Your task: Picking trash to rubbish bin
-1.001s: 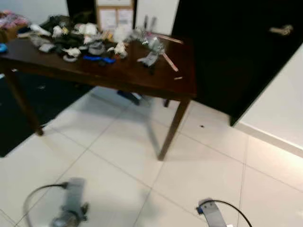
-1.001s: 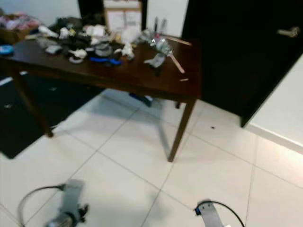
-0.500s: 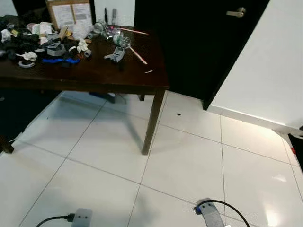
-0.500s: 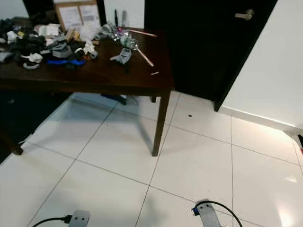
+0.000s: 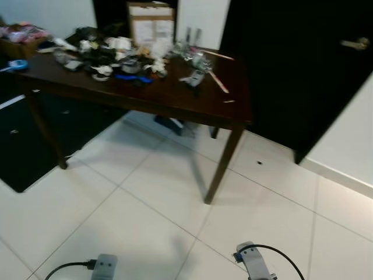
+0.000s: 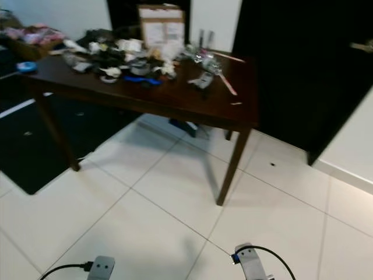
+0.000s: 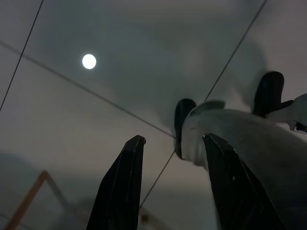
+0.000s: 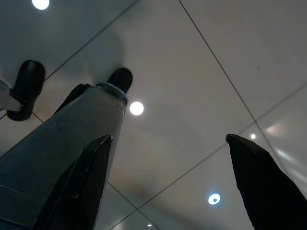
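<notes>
A heap of trash (image 5: 111, 53) covers the far left part of a dark wooden table (image 5: 175, 99): crumpled white paper, black and grey scraps, a blue strip (image 5: 133, 77). Nearer the table's right end lie a grey piece (image 5: 194, 77) and a pink stick (image 5: 217, 80). Both arms hang low at my sides, far short of the table, their wrists at the picture's lower edge. My left gripper (image 7: 173, 138) is open over floor tiles, close to my own leg. The right gripper (image 8: 169, 139) is open wide above the tiles, holding nothing.
A cardboard box (image 5: 150, 23) stands at the table's back edge. White tiled floor (image 5: 151, 192) lies between me and the table. A dark rug (image 5: 23, 146) is on the left, a black door (image 5: 303, 70) with a handle on the right, beside a white wall (image 5: 344, 146).
The camera has swung back to the left, so the table sits more to the centre and the white wall has slid off right. The left arm has dropped and drawn back; the right still hangs about as before.
</notes>
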Controlling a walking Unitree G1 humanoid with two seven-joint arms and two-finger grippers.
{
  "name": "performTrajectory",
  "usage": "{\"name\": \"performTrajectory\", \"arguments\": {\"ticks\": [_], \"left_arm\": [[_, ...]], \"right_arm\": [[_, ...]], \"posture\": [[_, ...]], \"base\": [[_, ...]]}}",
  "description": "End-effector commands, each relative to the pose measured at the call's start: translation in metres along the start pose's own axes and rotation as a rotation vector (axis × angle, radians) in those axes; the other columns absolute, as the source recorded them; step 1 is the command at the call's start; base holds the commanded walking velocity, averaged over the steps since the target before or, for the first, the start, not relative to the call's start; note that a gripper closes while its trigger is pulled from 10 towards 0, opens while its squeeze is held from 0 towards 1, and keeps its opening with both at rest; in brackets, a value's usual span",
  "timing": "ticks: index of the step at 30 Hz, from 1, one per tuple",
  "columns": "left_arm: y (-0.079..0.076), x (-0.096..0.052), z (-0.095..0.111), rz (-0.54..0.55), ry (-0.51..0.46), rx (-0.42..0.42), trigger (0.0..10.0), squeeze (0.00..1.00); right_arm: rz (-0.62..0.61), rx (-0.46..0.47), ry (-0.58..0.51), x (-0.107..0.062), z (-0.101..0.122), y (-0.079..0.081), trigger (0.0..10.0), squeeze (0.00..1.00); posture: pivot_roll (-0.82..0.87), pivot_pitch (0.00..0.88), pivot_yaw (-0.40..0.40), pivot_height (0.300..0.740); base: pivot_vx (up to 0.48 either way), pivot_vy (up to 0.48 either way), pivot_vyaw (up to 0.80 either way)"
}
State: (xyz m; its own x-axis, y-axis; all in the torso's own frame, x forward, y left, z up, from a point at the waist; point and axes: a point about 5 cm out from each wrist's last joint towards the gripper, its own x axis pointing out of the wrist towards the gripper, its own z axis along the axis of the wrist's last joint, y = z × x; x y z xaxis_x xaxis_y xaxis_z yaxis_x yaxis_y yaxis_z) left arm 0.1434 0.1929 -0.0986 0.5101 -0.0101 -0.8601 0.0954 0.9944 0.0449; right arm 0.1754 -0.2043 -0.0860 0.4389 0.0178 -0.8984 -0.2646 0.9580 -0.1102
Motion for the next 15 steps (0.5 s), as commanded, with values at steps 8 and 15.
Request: {"name": "performTrajectory", "arguments": {"ticks": [8, 15], "left_arm": [[-0.012, -0.003, -0.020, -0.032, 0.067, 0.006, 10.0, 0.00], [-0.020, -0.002, -0.019, -0.036, 0.067, -0.022, 10.0, 0.00]], "right_arm": [[-0.031, -0.006, 0.030, -0.001, -0.009, -0.005, 10.0, 0.00], [-0.038, -0.003, 0.030, -0.002, -0.009, -0.008, 10.0, 0.00]], "posture": [[0.13, 0.067, -0.078, 0.740], [0.10, 0.067, -0.127, 0.740]], "base": [[0.000, 0.000, 0.67], [0.000, 0.000, 0.00]]}}
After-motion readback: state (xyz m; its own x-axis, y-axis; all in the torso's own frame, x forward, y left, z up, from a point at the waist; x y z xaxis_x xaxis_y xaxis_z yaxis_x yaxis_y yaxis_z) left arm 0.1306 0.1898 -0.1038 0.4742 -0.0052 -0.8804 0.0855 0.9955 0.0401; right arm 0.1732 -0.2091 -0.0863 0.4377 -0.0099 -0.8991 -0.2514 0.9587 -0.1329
